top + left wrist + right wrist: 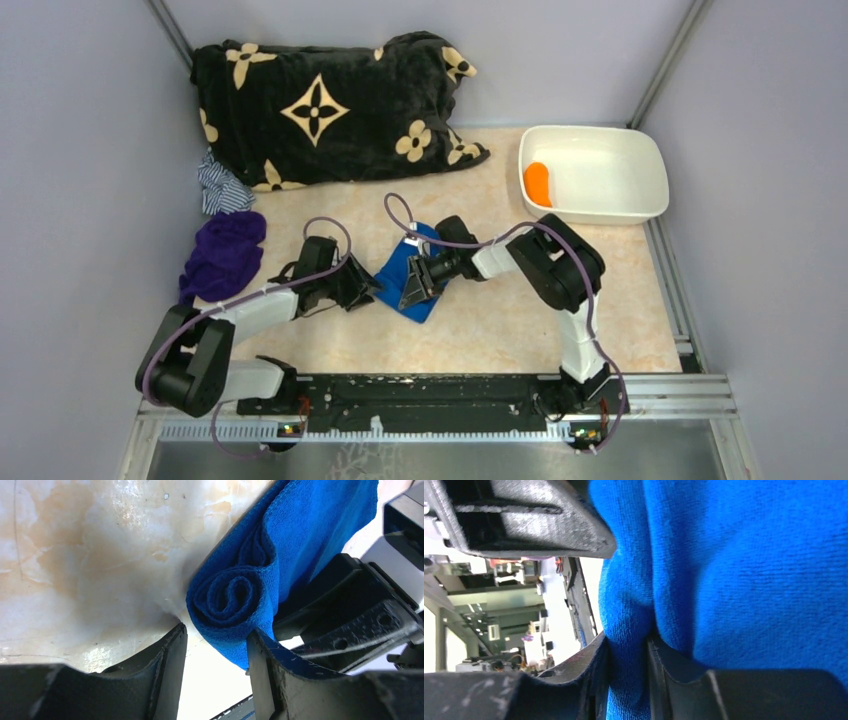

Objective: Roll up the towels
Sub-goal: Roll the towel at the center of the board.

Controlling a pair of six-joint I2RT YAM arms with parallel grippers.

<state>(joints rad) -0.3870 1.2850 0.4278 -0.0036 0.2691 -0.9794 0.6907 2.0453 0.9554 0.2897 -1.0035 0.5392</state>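
A royal blue towel (400, 268) lies mid-table, partly rolled, between my two grippers. In the left wrist view its spiral end (234, 596) sits at the tips of my left gripper (216, 636). That gripper is open: the right fingertip (260, 665) touches the roll and the left one stands off it. My right gripper (628, 647) is shut on a fold of the blue towel (744, 565), and it also shows on the right of the left wrist view (360, 610). From above, the left gripper (360, 285) and right gripper (416, 281) face each other. An orange towel (538, 183) lies in the white tub (640, 205).
A big black blanket with tan flowers (320, 110) fills the far left. A striped cloth (222, 186) and a purple cloth (222, 256) lie along the left wall. Grey walls close both sides, and a metal rail (430, 395) runs along the near edge.
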